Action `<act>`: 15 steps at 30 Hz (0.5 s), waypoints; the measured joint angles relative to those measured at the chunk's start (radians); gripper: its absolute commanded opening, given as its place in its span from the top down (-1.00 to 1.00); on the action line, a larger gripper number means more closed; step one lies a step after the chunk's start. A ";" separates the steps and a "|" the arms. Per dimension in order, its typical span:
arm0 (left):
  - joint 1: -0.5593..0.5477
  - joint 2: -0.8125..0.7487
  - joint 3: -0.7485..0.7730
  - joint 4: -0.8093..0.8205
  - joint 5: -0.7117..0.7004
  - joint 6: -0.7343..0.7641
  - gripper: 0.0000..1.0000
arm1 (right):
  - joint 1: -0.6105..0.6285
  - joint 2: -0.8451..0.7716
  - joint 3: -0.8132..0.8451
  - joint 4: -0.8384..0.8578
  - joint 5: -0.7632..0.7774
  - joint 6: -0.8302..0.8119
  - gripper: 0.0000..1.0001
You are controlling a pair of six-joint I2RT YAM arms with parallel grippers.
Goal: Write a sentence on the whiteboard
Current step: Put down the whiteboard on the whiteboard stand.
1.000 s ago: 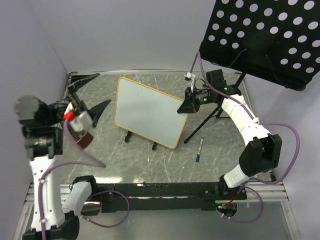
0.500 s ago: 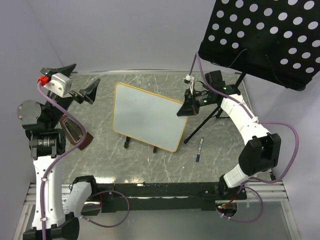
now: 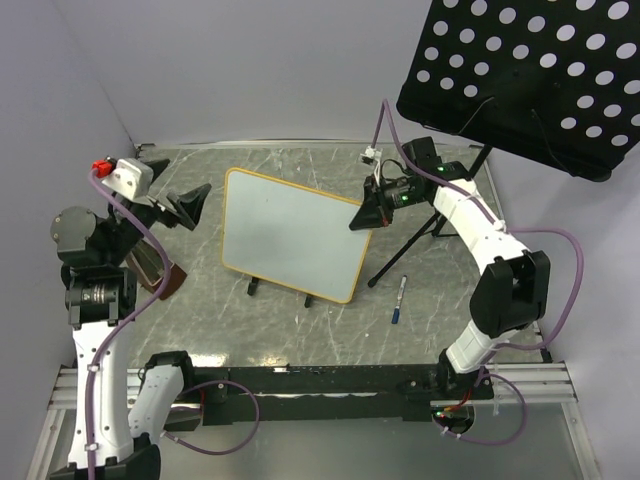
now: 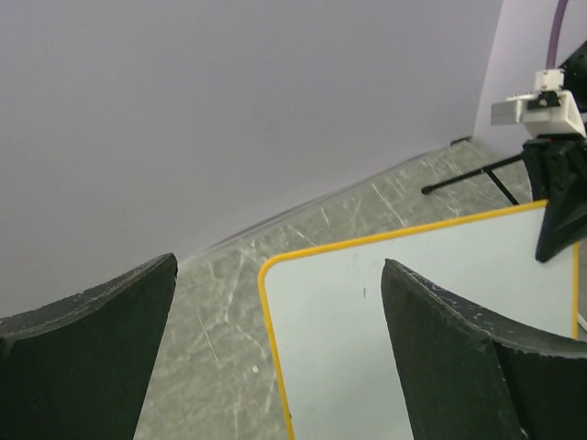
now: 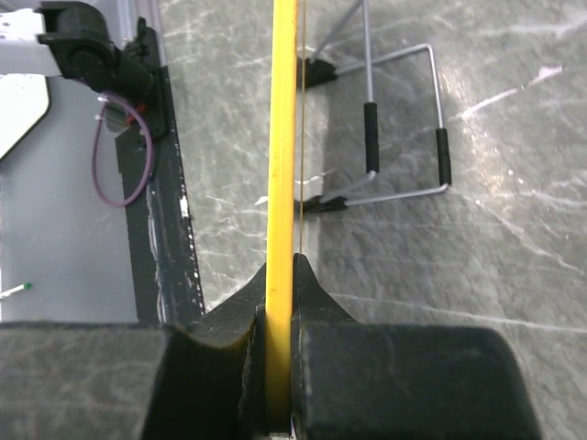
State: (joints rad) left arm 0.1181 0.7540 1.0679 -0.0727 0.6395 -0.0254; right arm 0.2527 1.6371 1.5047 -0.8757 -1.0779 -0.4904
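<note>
The whiteboard stands tilted on its black clip feet in the middle of the table, with its tan-orange frame all round. Its face is blank; no sentence shows, only a tiny dark speck in the left wrist view. My right gripper is shut on the board's upper right edge; the right wrist view shows the yellow frame pinched between my gripper's jaws. My left gripper is open and empty, just left of the board, apart from it. In the left wrist view the gripper frames the board's corner.
A blue-capped marker lies on the table right of the board. The black perforated music-stand panel hangs over the back right, its tripod legs right of the board. A brown block lies by the left arm. Walls close the left and back.
My left gripper rose from near the brown block to the back left, then came right toward the board. The board, held by the right gripper, shifted slightly left.
</note>
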 measured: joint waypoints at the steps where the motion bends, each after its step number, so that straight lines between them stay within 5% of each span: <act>1: 0.000 -0.006 -0.010 -0.006 0.003 -0.003 -0.93 | 0.000 0.005 0.000 -0.001 0.004 -0.003 1.00; 12: 0.000 -0.050 -0.084 -0.062 0.019 -0.021 -0.93 | 0.000 0.092 0.064 -0.063 -0.007 -0.054 0.99; 15: 0.000 -0.059 -0.101 -0.068 0.022 -0.025 -0.93 | 0.000 0.095 0.063 -0.054 -0.005 -0.037 0.71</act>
State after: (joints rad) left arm 0.1181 0.6949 0.9665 -0.1406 0.6617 -0.0502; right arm 0.2531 1.7321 1.5681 -0.9298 -1.0832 -0.5278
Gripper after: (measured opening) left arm 0.968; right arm 0.097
